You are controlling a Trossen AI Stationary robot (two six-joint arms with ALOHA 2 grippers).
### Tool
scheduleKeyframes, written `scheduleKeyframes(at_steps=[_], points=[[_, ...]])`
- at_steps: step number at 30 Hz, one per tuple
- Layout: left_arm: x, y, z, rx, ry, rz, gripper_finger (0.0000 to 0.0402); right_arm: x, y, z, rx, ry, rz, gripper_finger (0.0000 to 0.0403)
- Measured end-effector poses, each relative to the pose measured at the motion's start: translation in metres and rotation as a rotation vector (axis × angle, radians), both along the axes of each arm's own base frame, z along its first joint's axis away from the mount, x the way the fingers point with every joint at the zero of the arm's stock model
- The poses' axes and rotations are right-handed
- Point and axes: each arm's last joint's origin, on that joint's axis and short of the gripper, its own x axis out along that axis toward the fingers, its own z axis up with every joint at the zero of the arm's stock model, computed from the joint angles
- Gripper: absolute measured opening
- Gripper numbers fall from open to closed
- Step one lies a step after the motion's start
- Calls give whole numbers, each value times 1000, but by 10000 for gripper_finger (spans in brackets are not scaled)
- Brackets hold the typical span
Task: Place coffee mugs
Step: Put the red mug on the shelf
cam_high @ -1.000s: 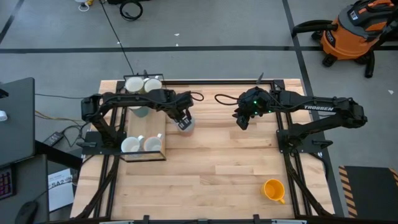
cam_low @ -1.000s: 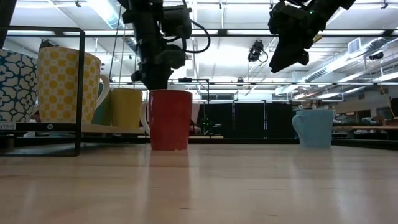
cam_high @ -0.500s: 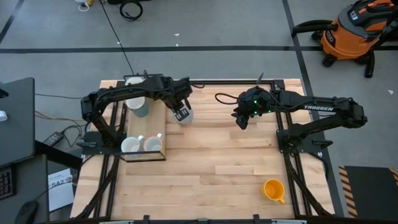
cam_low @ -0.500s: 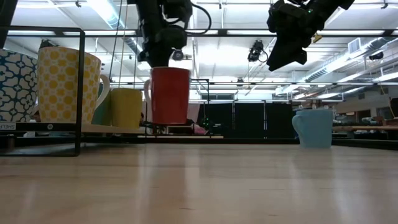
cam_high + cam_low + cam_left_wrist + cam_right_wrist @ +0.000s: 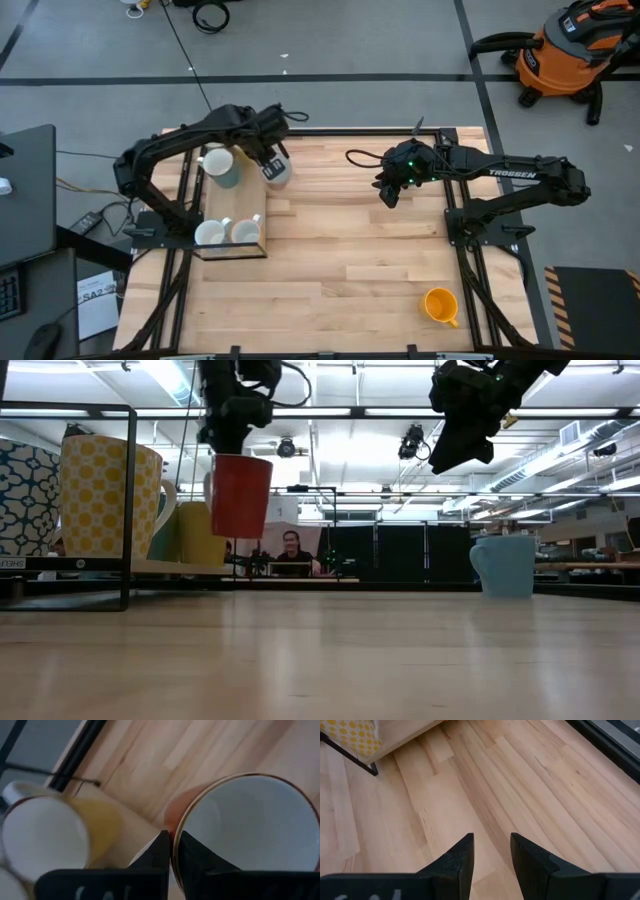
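Note:
My left gripper (image 5: 272, 160) is shut on a mug that is red outside and white inside (image 5: 239, 496), and holds it in the air beside the rack at the table's far left. The rack (image 5: 255, 205) holds a teal mug (image 5: 221, 168) and two white-looking mugs (image 5: 212, 233) (image 5: 245, 232). The low view shows a yellow-dotted mug (image 5: 98, 500), a blue-and-white patterned mug (image 5: 22, 500) and a pale yellow mug (image 5: 204, 532) there. An orange mug (image 5: 440, 305) stands at the near right. My right gripper (image 5: 388, 195) hangs open and empty above the table's far middle. My left gripper holds the red mug by its rim (image 5: 173, 832), with one finger (image 5: 192, 857) inside the mug and the other (image 5: 159, 851) outside its wall. The fingers come from above, pointing down. The mug hangs below them, nearly upright and clear of the table.
A light blue mug (image 5: 505, 565) stands on the table at the right of the low view. A person shows in the room far behind the table. The wooden tabletop (image 5: 350, 260) lies bare between the rack and the orange mug.
My left gripper has lifted the red mug off the table and carried it up and toward the table's far left, to beside the rack. The mug was standing on the table a second ago and now hangs clear of it.

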Motion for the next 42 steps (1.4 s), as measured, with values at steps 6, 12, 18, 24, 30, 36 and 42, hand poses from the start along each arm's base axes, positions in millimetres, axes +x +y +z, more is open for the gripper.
scheduleKeyframes(at_steps=[6,12,18,24,30,36,42], points=[[-9,7,1,1,44,9,26,0,0,0,0,1,0,133],[-12,8,0,3,63,10,27,0,0,0,0,1,0,133],[-12,10,-11,9,57,24,27,0,0,0,0,1,0,133],[-23,4,-38,-34,107,37,27,0,0,0,0,0,0,133],[-34,6,-30,-5,68,43,27,0,0,0,-2,-6,0,133],[-49,18,-21,22,49,90,27,1,0,0,-2,-7,0,133],[-57,29,-21,26,56,107,27,1,0,0,-2,-7,0,133]])
